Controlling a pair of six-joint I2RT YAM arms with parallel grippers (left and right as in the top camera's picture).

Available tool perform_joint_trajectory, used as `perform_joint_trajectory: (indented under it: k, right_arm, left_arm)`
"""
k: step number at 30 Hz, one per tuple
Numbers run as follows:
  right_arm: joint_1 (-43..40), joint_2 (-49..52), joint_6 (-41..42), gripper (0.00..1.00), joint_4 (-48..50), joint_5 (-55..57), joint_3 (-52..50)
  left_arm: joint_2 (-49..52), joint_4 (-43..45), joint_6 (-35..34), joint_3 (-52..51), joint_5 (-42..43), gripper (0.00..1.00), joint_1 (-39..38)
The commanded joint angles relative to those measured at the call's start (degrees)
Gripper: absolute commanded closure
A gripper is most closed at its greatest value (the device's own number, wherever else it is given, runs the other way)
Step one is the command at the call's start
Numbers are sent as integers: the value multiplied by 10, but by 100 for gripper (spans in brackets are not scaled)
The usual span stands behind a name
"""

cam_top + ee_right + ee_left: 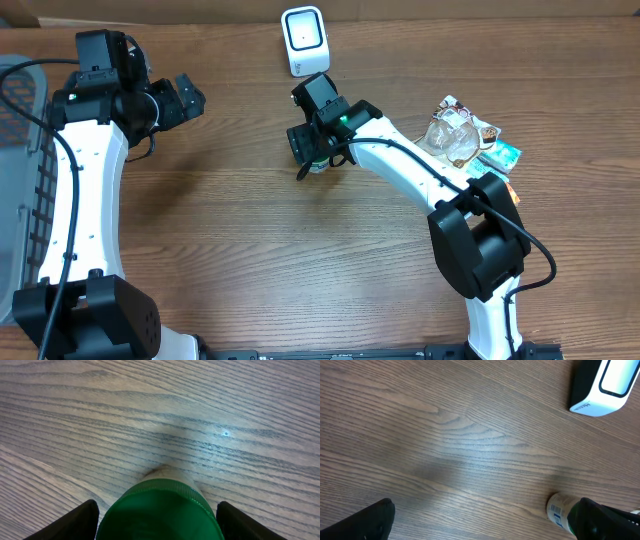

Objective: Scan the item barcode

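Observation:
The item is a small bottle with a green cap and a white label; a barcode shows on it in the left wrist view. My right gripper is part open around the bottle at its cap, a finger on each side, with the bottle's body pointing down at the wood. The white scanner stands at the table's far edge, beyond the right gripper, and also shows in the left wrist view. My left gripper hangs open at the far left, holding nothing.
A pile of snack packets and a clear bag lies at the right. A grey mesh basket stands at the left edge, beside the left arm.

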Motion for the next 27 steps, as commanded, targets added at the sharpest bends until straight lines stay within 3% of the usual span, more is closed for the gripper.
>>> perform_joint_trajectory:
  k: [1, 7, 17, 27]
  right_arm:
    - [-4, 18, 11, 23, 5, -4, 19]
    - [-4, 29, 11, 24, 3, -4, 19]
    - [-7, 12, 9, 47, -10, -5, 21]
    - [-10, -74, 9, 45, -31, -52, 21]
  left_arm:
    - [2, 1, -2, 3, -4, 0, 1]
    - [2, 1, -2, 3, -4, 0, 1]
    - [2, 1, -2, 3, -4, 0, 1]
    - [2, 1, -2, 3, -4, 0, 1]
